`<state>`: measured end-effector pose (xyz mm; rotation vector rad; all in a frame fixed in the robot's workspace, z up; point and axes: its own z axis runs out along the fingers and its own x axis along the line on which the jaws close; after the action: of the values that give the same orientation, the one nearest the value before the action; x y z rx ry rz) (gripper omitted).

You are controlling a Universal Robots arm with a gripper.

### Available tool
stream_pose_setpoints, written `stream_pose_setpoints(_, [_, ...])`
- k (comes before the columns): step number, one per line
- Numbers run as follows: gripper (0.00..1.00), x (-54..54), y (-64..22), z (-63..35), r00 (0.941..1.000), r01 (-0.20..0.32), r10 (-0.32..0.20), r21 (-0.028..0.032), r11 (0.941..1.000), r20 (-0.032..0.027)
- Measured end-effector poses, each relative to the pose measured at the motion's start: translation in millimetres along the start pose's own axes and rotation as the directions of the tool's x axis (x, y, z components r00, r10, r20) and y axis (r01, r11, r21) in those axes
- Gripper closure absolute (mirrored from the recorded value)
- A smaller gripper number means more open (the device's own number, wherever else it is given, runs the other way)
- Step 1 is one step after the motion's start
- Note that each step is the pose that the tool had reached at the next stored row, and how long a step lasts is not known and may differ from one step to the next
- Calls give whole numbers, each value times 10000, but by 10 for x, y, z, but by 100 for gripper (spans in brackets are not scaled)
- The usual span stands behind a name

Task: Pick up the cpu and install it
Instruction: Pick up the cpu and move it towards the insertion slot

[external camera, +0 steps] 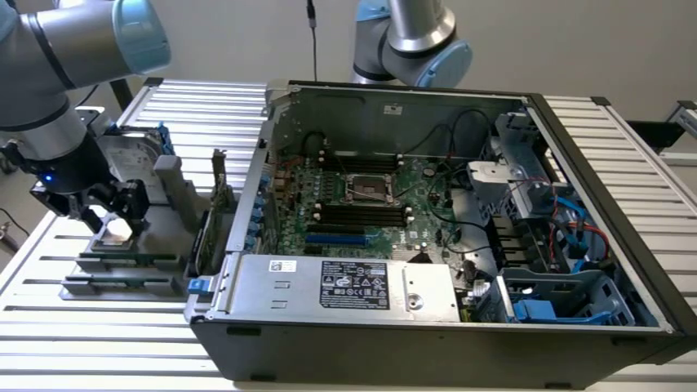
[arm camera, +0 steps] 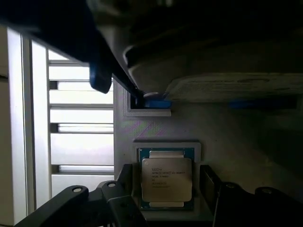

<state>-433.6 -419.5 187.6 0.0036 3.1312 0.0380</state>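
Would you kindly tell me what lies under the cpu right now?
The cpu lies flat in a square recess of the grey holder, whose raised rim frames it. The recess floor beneath is covered by the chip. The open pincer straddles it.

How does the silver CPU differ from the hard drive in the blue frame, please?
The small square silver-topped cpu lies flat in a grey tray; the much larger blue-framed silver hard drive stands propped up. The open tool straddles the cpu, not the hard drive. Both have dull metal faces.
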Motion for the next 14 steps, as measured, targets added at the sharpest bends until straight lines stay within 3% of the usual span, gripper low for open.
stream_pose_setpoints(14, [32,5,0,18,10000,0,0,26,10000,16])
